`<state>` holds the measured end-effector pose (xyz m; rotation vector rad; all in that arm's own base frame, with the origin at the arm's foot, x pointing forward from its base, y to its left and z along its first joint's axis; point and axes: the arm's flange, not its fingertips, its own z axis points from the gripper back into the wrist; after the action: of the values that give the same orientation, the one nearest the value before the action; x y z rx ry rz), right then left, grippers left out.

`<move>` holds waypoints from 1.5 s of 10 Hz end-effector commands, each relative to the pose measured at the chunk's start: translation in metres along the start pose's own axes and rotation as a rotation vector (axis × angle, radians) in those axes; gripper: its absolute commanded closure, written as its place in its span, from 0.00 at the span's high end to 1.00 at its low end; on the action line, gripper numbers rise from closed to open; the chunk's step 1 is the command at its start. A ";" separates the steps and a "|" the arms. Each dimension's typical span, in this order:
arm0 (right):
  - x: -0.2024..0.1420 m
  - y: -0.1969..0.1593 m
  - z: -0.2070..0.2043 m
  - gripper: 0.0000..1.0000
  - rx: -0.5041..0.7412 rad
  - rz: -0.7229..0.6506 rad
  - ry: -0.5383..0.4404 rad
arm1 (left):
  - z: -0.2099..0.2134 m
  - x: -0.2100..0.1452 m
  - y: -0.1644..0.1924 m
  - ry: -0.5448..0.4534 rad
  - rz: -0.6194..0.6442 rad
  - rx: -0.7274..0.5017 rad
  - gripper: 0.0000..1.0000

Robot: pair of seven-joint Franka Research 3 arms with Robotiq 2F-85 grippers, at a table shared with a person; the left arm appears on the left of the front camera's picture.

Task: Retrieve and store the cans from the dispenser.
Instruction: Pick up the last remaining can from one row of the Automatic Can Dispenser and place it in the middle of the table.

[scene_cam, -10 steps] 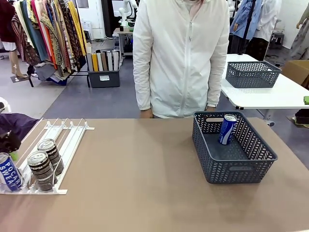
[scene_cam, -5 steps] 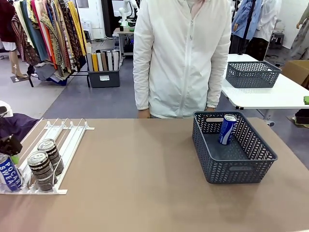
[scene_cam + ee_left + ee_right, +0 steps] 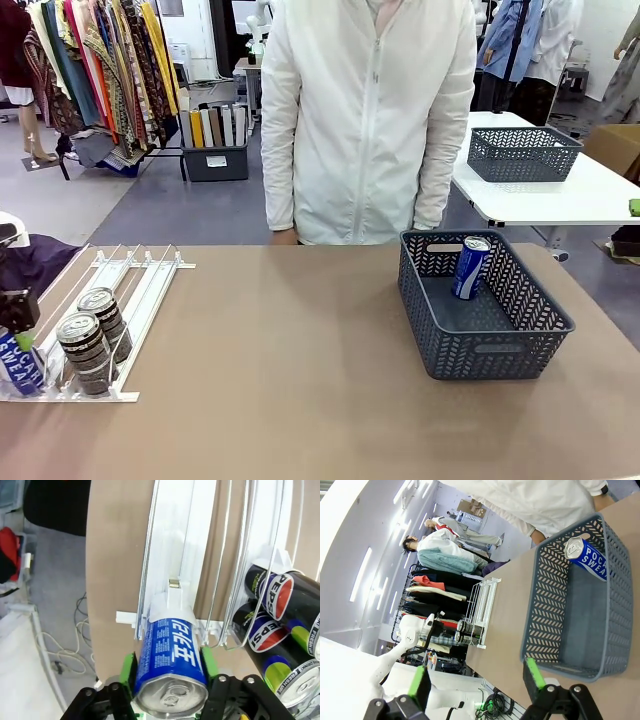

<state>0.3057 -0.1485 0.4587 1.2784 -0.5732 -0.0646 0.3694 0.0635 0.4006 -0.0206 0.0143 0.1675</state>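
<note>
Can (image 3: 170, 647), blue with white lettering, silver top, gripped in left tool (image 3: 168, 666).

Three cans (image 3: 85, 345) in dispenser (image 3: 140, 275) left, one can (image 3: 470, 266) in basket (image 3: 490, 362) right.

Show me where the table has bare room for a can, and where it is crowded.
Widest bare patch: the table between the dispenser and the basket. The basket's near floor is free; a leaning blue can occupies its far end. Crowded: the dispenser's near end, with two dark cans and the left end effector around the gripped blue can.
</note>
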 end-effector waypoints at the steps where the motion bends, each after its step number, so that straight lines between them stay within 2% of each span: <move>1: 0.004 0.004 -0.002 1.00 0.023 0.005 -0.019 | -0.016 -0.025 0.001 -0.012 -0.003 -0.003 0.00; 3: 0.004 0.004 -0.002 1.00 0.023 0.005 -0.019 | -0.017 -0.025 -0.002 -0.013 -0.016 -0.012 0.00; 5: 0.004 0.004 -0.002 1.00 0.023 0.005 -0.019 | -0.003 -0.030 -0.009 -0.056 -0.048 -0.020 0.00; 7: 0.004 0.004 -0.002 1.00 0.023 0.005 -0.019 | 0.044 -0.041 -0.019 -0.133 -0.112 -0.015 0.00; 9: 0.004 0.004 -0.002 1.00 0.023 0.005 -0.019 | 0.111 -0.056 -0.014 -0.194 -0.160 -0.044 0.00; 11: 0.004 0.004 -0.002 1.00 0.023 0.005 -0.019 | 0.184 -0.084 0.010 -0.347 -0.233 -0.101 0.00; 12: 0.004 0.004 -0.002 1.00 0.023 0.005 -0.019 | 0.206 -0.098 0.020 -0.445 -0.230 -0.119 0.00; 13: 0.004 0.004 -0.002 1.00 0.023 0.005 -0.019 | 0.217 -0.108 0.032 -0.499 -0.239 -0.170 0.00; 14: 0.004 0.004 -0.002 1.00 0.023 0.005 -0.019 | 0.217 -0.112 0.044 -0.512 -0.209 -0.244 0.00; 15: 0.004 0.004 -0.002 1.00 0.023 0.005 -0.019 | 0.220 -0.110 0.024 -0.446 -0.209 -0.093 0.00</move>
<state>0.3057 -0.1484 0.4586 1.2784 -0.5728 -0.0647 0.2466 0.0896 0.6304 -0.1325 -0.4894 -0.0225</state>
